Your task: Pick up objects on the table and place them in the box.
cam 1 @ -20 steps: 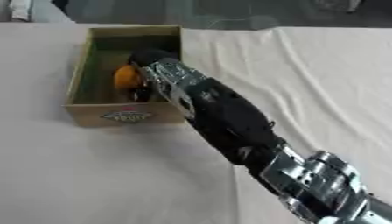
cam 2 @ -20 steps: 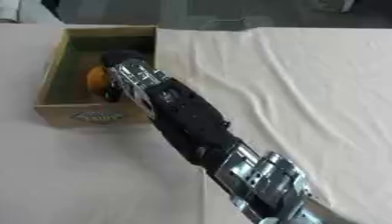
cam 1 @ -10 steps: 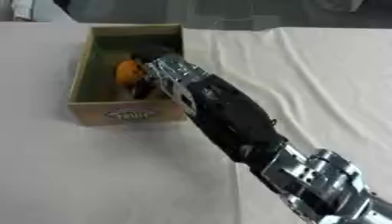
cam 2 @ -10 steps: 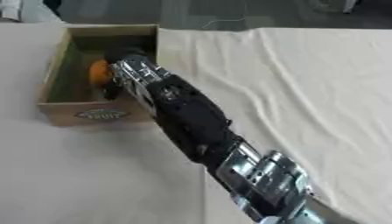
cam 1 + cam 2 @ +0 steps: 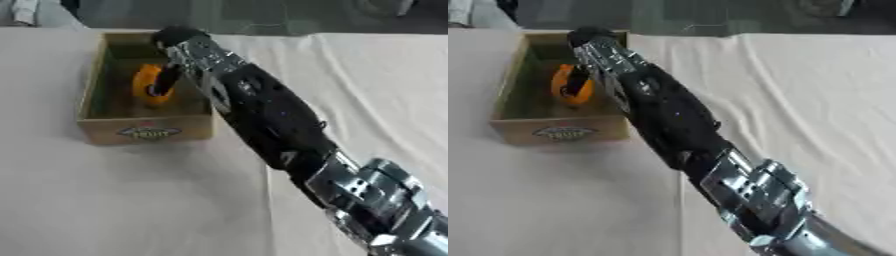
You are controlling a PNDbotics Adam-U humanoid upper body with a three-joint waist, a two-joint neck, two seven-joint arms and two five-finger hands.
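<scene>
So the right robot hand (image 5: 179, 47) is reached out over the cardboard box (image 5: 94, 86), with the arm (image 5: 271, 120) stretched in from the lower right corner, black along the forearm and silver at the joints closest to the camera. An orange object (image 5: 145, 82) is seen inside the box, right below the robot hand and a bit to its left, about mid-floor. A dark finger (image 5: 164, 80) is hung down across the front of the orange thing and looks to be touching it, but the robot hand isn't actually pinched on it, just spread over it, though the rest of the fingers are hidden behind the wrist. The box is sat on the bench (image 5: 131, 200), which is covered with a pale wrinkled cloth, and an oval label (image 5: 150, 132) is shown on the box wall nearest the camera. The left robot hand isn't seen in either view.
</scene>
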